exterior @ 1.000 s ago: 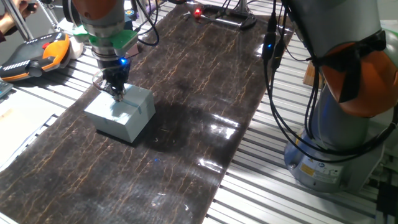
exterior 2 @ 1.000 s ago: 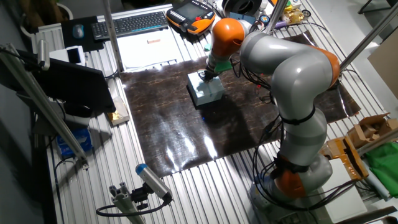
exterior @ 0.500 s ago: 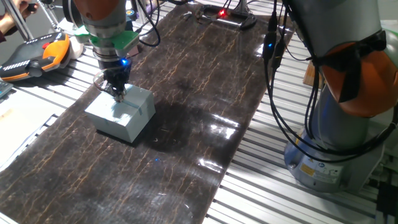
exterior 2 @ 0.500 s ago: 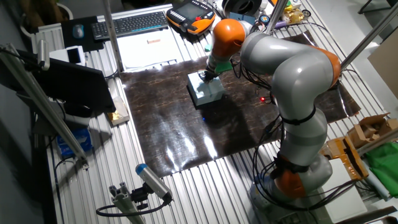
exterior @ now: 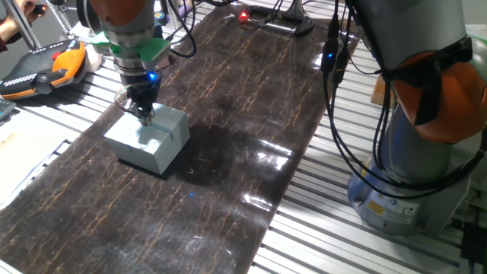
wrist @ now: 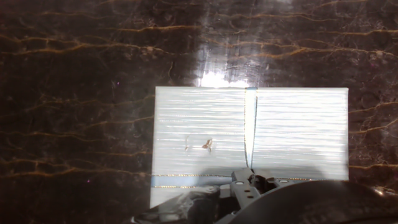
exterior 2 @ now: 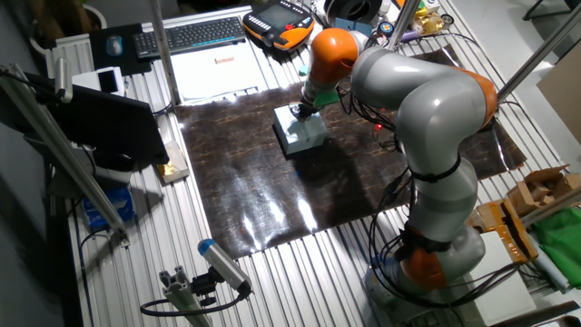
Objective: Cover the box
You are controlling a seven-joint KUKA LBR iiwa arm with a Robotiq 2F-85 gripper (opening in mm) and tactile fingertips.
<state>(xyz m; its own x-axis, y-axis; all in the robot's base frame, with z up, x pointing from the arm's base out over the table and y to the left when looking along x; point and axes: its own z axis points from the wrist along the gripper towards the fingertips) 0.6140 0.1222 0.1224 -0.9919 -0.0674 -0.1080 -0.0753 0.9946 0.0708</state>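
The pale grey-blue box [exterior: 156, 144] stands on the dark marbled mat [exterior: 251, 99] with its flat pale lid [wrist: 199, 137] lying on top, so the inner walls are hidden. It also shows in the other fixed view [exterior 2: 304, 136]. My gripper [exterior: 142, 114] points straight down onto the lid near its middle, fingers pinched together on a thin ridge [wrist: 249, 124] that runs across the lid. In the hand view the gripper [wrist: 249, 182] sits near the lid's middle. In the other fixed view the gripper [exterior 2: 297, 111] rests on the box top.
An orange and black teach pendant [exterior: 46, 65] lies on the slatted table left of the mat. A keyboard [exterior 2: 191, 34] and papers lie on the near side of it. The arm's base [exterior: 403, 175] and cables [exterior: 335, 114] stand at the mat's right edge.
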